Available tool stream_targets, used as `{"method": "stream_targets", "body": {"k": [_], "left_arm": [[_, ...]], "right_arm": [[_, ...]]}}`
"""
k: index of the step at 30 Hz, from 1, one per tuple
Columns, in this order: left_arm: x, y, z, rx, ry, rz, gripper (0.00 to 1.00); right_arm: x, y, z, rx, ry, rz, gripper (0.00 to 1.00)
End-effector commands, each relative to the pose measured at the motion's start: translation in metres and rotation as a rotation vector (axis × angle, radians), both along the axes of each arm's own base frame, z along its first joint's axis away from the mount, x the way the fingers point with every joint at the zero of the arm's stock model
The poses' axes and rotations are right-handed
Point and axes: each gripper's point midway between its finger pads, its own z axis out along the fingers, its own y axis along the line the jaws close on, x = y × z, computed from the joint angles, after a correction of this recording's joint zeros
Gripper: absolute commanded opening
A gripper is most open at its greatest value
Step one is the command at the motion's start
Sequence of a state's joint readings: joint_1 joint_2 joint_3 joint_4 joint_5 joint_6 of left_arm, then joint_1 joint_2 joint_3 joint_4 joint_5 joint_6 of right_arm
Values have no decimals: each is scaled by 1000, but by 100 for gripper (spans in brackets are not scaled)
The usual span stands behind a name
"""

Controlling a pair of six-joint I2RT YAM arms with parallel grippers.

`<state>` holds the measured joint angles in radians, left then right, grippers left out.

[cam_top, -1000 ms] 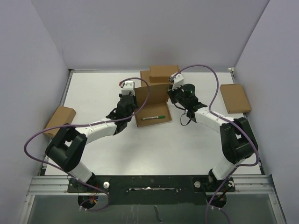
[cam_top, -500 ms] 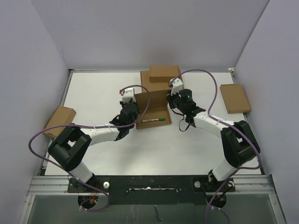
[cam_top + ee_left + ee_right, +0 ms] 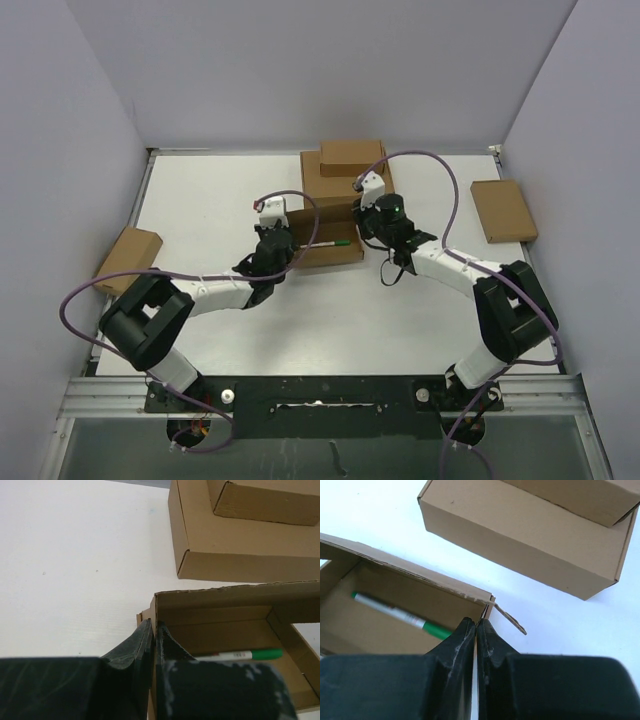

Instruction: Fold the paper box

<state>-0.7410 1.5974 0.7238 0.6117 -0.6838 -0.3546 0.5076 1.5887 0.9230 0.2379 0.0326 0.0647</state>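
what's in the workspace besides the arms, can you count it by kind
cardboard boxes: 5 (paper box in the middle, wide box behind it, smaller box stacked on that, right box, left box)
marker pens: 1 (green-capped pen inside the paper box)
total: 6

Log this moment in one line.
left jaws: shut on lid left edge | right jaws: shut on lid right edge | pen: inside box | lid: tilted forward
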Motion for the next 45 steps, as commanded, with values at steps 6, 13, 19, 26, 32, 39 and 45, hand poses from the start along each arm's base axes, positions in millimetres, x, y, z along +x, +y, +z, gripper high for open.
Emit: {"method": "stream_targets", "body": {"k": [6, 13, 19, 26, 32, 39, 45], "left_arm": [[-30, -42, 14, -90, -4, -215, 0], [-39, -50, 18, -74, -14, -258, 0], [-51, -59, 19, -61, -13, -294, 0], [-65, -64, 27, -77, -16, -323, 0], [-77, -63, 34, -95, -16, -335, 5], [-96, -60, 43, -127, -5, -371, 18], [-116, -51, 44, -152, 28, -417, 32]], "right_arm": [[-36, 47, 21, 71, 18, 183, 1], [-55, 45, 12, 21, 16, 222, 1], [-71, 42, 5, -22, 8, 249, 1], [-83, 34, -3, -52, 14, 254, 1], [-86, 28, -6, -68, 15, 237, 1], [-85, 24, -9, -83, 11, 219, 0], [-85, 22, -13, -91, 17, 216, 0]]}}
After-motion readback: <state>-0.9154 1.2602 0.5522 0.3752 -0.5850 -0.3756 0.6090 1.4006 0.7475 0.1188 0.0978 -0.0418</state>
